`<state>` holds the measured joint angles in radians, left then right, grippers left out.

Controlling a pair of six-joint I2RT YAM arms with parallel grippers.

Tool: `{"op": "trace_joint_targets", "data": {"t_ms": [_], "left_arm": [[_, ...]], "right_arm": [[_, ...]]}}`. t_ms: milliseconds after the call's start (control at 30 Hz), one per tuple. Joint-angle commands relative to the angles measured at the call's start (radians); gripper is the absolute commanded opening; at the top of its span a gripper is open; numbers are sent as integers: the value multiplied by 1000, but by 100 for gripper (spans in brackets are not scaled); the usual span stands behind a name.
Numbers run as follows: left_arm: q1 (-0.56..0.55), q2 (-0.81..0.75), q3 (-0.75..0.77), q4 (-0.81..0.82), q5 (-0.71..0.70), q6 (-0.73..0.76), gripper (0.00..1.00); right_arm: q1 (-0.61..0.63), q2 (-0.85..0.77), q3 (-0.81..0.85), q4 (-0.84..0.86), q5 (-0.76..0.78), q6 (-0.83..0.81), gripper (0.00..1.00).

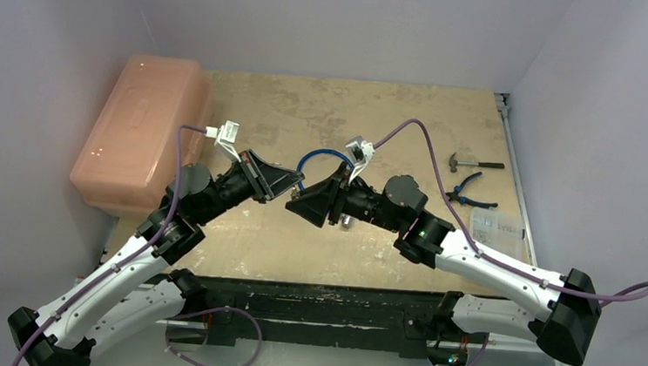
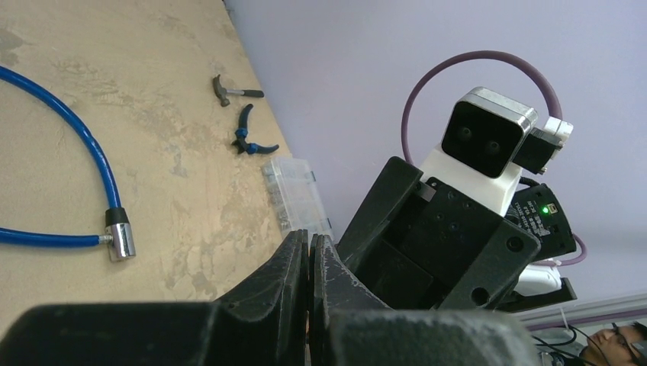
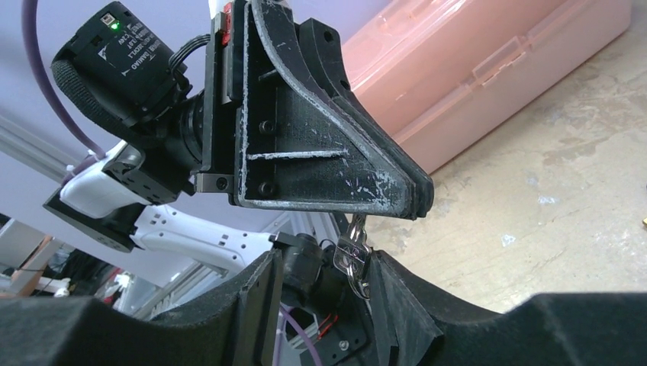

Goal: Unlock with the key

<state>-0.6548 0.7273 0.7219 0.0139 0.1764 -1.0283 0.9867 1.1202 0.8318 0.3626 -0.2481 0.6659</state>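
My left gripper [image 1: 288, 185] is raised over the table's middle, its jaws pressed together [image 2: 309, 245]. In the right wrist view a small silver key [image 3: 353, 253] on a ring hangs from those shut tips. My right gripper [image 3: 328, 286] faces it tip to tip [image 1: 299, 202]. Its jaws stand apart around the hanging key, which lies against one finger [image 3: 397, 293]. The lock is a blue cable [image 1: 316, 155] lying on the table behind the grippers. Its silver and black end [image 2: 120, 238] rests on the wood.
A pink plastic box [image 1: 139, 129] stands at the table's left edge. A small hammer [image 1: 470, 164], blue-handled pliers [image 1: 468, 195] and a clear plastic case [image 1: 496, 227] lie along the right edge.
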Motion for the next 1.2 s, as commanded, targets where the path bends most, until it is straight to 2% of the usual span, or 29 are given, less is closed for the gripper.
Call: {"op": "trace_joint_targets", "data": {"t_ms": [0, 100, 300, 567, 800, 867, 1033, 1167], "left_arm": [[5, -18, 9, 57, 5, 19, 0], [5, -25, 7, 58, 2, 17, 0], [5, -31, 4, 56, 0, 17, 0], [5, -40, 1, 50, -3, 19, 0], [5, -53, 2, 34, -9, 23, 0], [5, -56, 1, 32, -11, 23, 0], [4, -63, 0, 31, -18, 24, 0], [4, -63, -2, 26, -19, 27, 0]], "right_arm": [[-9, 7, 47, 76, -49, 35, 52], [-15, 11, 47, 87, -53, 52, 50], [-19, 29, 53, 91, -55, 65, 36], [-20, 41, 44, 107, -52, 79, 28], [-22, 50, 41, 113, -54, 86, 16], [-23, 50, 38, 116, -57, 90, 16], [-25, 50, 37, 122, -75, 93, 26], [-25, 50, 35, 134, -84, 100, 27]]}}
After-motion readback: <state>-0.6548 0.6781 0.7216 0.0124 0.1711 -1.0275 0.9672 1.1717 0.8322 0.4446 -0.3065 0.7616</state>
